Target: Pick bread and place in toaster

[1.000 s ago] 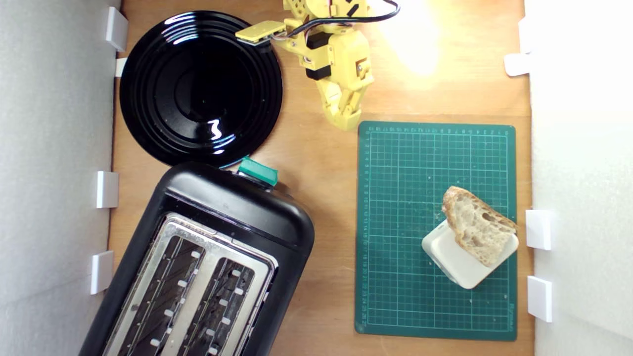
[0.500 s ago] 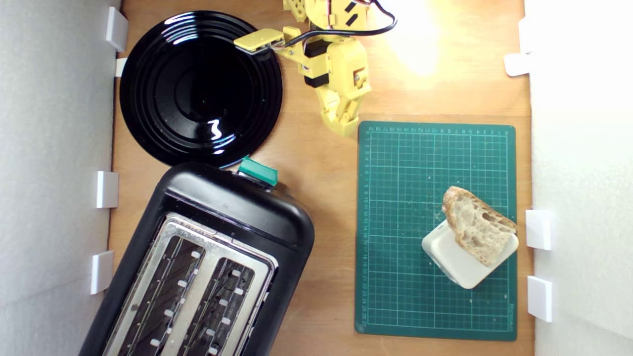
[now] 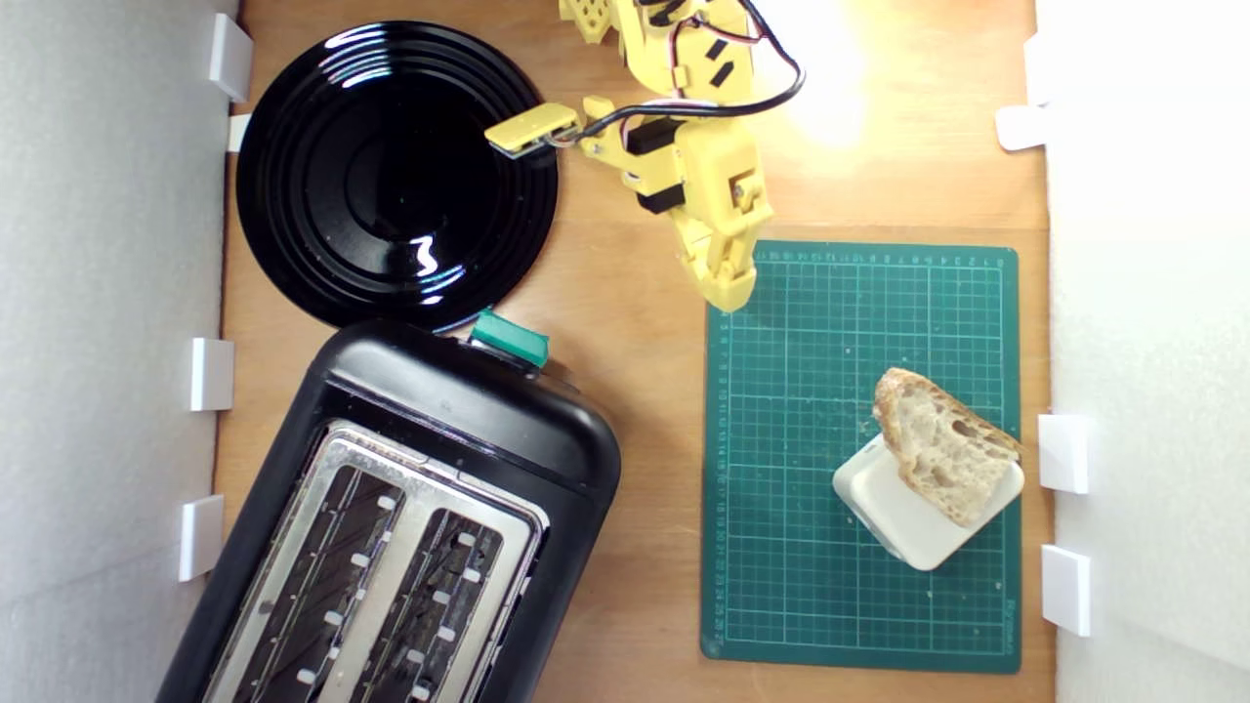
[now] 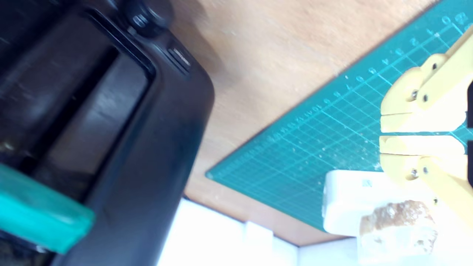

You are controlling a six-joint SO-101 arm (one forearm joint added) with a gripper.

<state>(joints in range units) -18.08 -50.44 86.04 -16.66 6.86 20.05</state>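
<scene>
Bread (image 3: 942, 444) rests tilted on white block (image 3: 913, 513), on green mat (image 3: 791, 547). It lies at 5 o'clock from gripper (image 3: 730, 291) in exterior view, well apart. Crust axis runs 10-to-4. Jaws closed, empty. Toaster (image 3: 410, 508) untouched at 8 o'clock.

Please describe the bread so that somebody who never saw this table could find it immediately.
Look for the green cutting mat on the exterior view's right side of the wooden table. Near its right edge sits a cream-white block, and the bread lies partly on top of it. It is the only tan, holey, brown-crusted piece there.
</scene>
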